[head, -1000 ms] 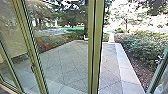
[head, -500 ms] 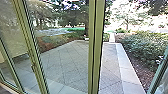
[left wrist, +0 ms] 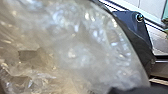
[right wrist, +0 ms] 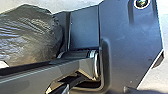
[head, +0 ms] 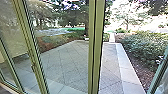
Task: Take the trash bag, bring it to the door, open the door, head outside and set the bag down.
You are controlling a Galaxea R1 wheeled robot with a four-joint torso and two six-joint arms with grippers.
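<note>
A crumpled, translucent trash bag (left wrist: 75,47) looms large and close in the left wrist view, with bits of brownish content showing through. The right wrist view has the bag (right wrist: 27,35) as well, darker and shiny, beside the robot's base plate. How the bag is held cannot be made out. In the head view, a glass door with a green frame (head: 96,47) stands in front of the robot, and the paved yard (head: 70,62) lies behind the glass.
Another green frame post (head: 32,50) with a small handle stands at the left, and a slanted one (head: 160,72) at the lower right. Outside, a pale stone border (head: 125,67) runs along the paving beside bushes (head: 147,47) and mulch. Trees rise behind.
The head view has shifted slightly since a second ago, so the camera has moved a little; in the last half second it has stayed almost still.
</note>
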